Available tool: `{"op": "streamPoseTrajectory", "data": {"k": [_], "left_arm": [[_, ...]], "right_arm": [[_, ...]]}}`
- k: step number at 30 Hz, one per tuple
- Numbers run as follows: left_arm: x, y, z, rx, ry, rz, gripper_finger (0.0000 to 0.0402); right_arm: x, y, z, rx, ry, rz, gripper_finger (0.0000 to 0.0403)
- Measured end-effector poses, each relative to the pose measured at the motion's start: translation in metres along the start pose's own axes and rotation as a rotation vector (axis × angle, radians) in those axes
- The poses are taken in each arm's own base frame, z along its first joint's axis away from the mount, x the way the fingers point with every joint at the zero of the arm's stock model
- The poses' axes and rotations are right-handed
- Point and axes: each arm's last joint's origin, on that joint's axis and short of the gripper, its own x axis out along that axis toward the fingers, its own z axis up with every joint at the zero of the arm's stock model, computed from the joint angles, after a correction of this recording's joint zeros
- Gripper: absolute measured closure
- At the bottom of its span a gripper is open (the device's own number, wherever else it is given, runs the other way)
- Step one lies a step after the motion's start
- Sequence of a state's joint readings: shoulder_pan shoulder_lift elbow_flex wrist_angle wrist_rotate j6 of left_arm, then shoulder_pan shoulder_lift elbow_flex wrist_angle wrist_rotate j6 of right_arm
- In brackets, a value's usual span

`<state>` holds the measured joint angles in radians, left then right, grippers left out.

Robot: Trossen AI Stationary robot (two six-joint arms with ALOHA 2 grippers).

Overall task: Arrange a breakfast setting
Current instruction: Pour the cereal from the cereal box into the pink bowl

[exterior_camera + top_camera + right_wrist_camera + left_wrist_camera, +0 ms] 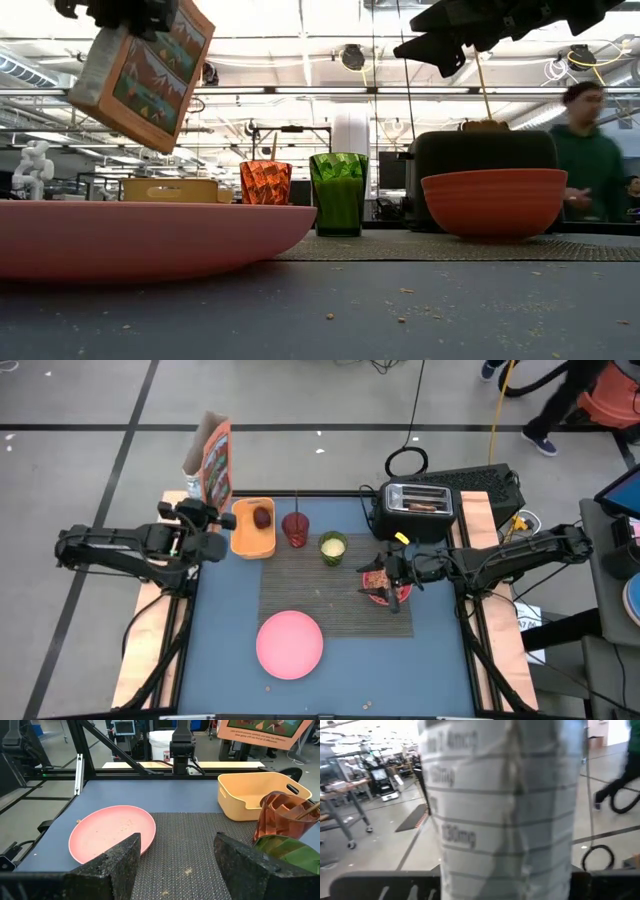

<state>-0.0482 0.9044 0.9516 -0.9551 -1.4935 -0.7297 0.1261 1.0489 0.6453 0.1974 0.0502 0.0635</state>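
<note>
A dark woven placemat [335, 585] lay mid-table, with the pink plate [290, 644] overlapping its near-left corner and the red bowl [385, 590] on its right edge. Above that bowl, the right gripper [384, 571] hovered with fingers spread and empty. Off the mat's far-left corner, the left gripper [205, 515] clenched what looked like a cereal box [212, 460], raised and tilted; the red tumbler [296, 529] and green cup [333, 548] stood along the mat's far edge.

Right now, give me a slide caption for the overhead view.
Left gripper lifts a cereal box beside the yellow bin; right gripper hovers over the bowl.
</note>
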Motion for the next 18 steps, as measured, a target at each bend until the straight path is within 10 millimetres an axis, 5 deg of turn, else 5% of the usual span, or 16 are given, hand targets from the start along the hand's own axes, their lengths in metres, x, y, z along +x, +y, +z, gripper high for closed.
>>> {"op": "streamPoseTrajectory", "data": {"k": [13,18], "left_arm": [[0.023,-0.023,-0.027,0.08,0.058,0.139,0.0317],[0.031,-0.03,-0.051,0.052,0.083,0.183,0.0317]], "right_arm": [[0.0,0.0,0.001,0.0,-0.008,0.001,0.0161],[0.0,0.0,0.001,0.0,-0.008,0.001,0.0161]]}}
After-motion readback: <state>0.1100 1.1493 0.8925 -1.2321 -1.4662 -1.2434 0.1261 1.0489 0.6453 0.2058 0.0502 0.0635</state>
